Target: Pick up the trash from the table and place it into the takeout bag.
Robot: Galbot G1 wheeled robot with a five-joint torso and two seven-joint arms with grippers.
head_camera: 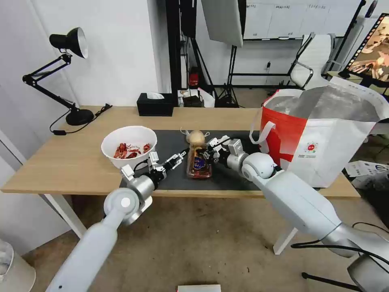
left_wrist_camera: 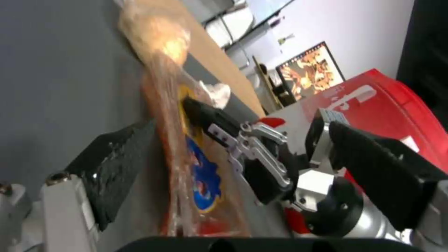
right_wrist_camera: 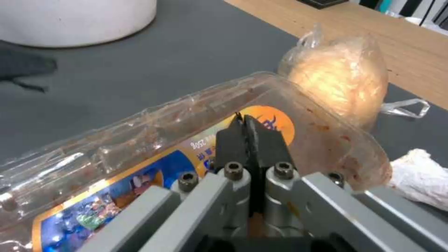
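Observation:
The clear clamshell box (head_camera: 199, 163) with red scraps lies on the dark mat (head_camera: 172, 144) of the table (head_camera: 69, 162). The beige knotted lump (head_camera: 196, 137) sits just behind it. My right gripper (head_camera: 207, 154) is shut, its tips resting on the box's labelled lid (right_wrist_camera: 187, 154). My left gripper (head_camera: 180, 156) is open at the box's left edge (left_wrist_camera: 187, 168), its fingers (left_wrist_camera: 112, 164) spread wide. A crumpled white tissue (right_wrist_camera: 420, 178) lies beside the lump (right_wrist_camera: 341, 77). The white bowl of red shells (head_camera: 129, 146) stands left of my left arm. The takeout bag (head_camera: 324, 138) stands open at the right.
A black tissue box (head_camera: 155, 104) sits at the table's back edge and a black desk lamp (head_camera: 69, 73) at the back left. Light stands, a white chair (head_camera: 316, 61) and a screen (head_camera: 372, 48) stand behind the table.

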